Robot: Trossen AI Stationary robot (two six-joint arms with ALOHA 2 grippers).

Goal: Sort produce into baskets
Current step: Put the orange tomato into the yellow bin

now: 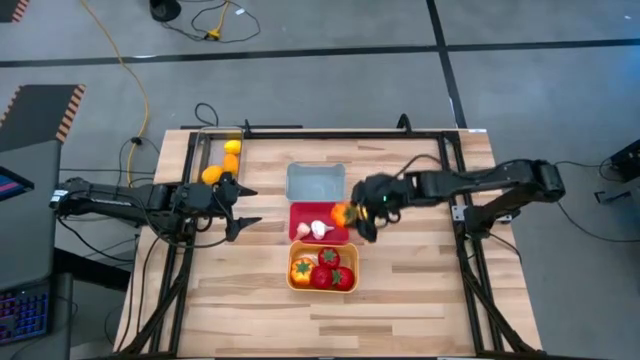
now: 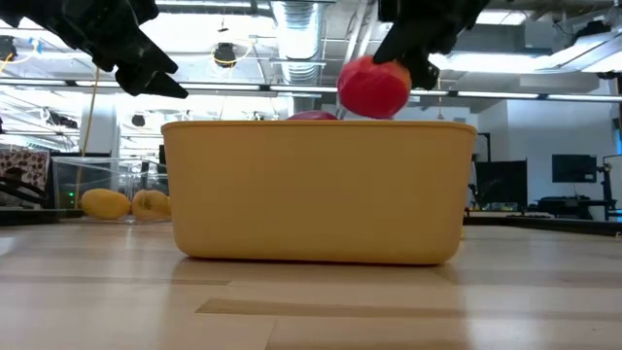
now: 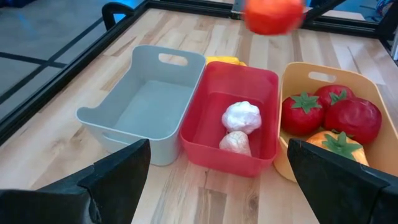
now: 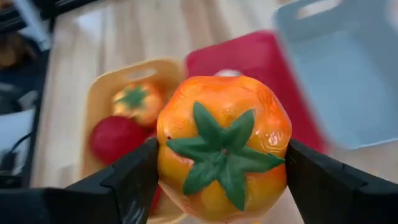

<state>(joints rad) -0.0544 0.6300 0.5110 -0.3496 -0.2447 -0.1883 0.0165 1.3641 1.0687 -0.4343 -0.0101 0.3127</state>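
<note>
Right gripper [image 4: 217,180] fingers are carrying an orange tomato [image 4: 222,146] toward the baskets; left gripper [image 3: 211,180] is waiting wide open, blue-grey tub [image 3: 146,99] sitting empty.

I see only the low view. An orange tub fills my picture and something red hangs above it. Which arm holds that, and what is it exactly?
Observer: The right gripper holds it between its fingers: an orange-red tomato with a green stem.
Operator: Is it already over the orange tub?
Observer: Not yet. From above, it hangs by the red tub, at that tub's right edge; the orange tub is the next one toward the front.
Operator: What is inside the tubs? I see only a wall.
Observer: The orange tub holds red tomatoes and one orange fruit. The red tub holds two garlic bulbs. The grey tub is empty.
</note>
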